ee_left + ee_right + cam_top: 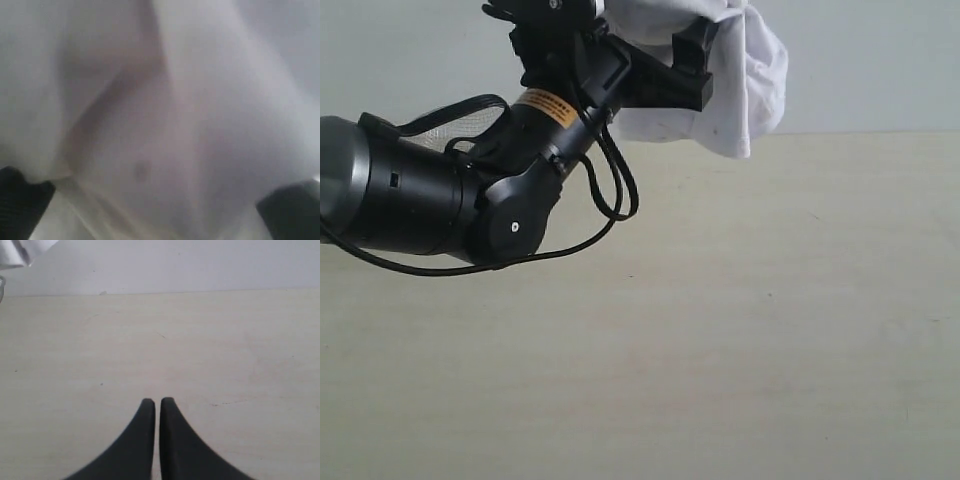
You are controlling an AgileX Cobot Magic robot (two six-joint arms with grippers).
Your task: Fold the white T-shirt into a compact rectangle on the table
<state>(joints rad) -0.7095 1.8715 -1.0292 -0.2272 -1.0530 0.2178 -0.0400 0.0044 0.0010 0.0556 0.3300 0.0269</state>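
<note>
While left gripper (pixel 157 212) is hovering at top centre of exterior frame, jaws standing wide, white T-shirt (pixel 755 70) is bunching between them; right gripper (pixel 157 405) is pressing jaws together over table (pixel 720 320).

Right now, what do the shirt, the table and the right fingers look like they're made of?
Shirt: soft white cloth, likely cotton; it hangs in limp folds. Table: pale beige, matte, perhaps laminate; faint specks, no glare. Right fingers: black, matte, probably plastic or rubber.
</note>
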